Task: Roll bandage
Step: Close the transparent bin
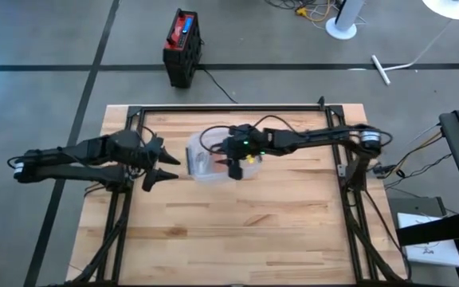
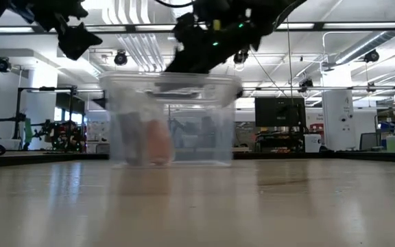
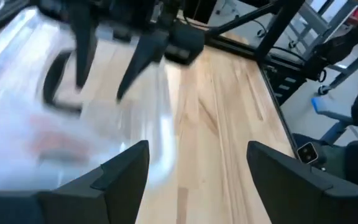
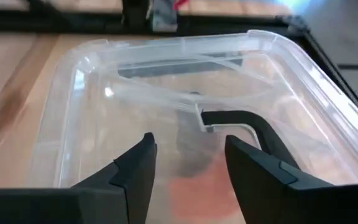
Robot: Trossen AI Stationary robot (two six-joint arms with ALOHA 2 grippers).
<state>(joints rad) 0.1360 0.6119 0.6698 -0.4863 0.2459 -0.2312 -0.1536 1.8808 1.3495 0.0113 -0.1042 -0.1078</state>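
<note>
A clear plastic container [image 1: 211,163] sits mid-desk [image 1: 237,231] with the pinkish bandage [image 2: 158,143] lying inside it beside a dark object [image 4: 194,140] I cannot identify. The right end effector [image 1: 234,166] hangs over the container's right part with its fingers partly spread and nothing between them, while the left end effector [image 1: 164,166] waits just left of the container, wide open and empty. The risk, as I judge it, is that a finger descending past the rim catches the light wall and shoves or tips the container, or closes on the dark object instead of the bandage.
</note>
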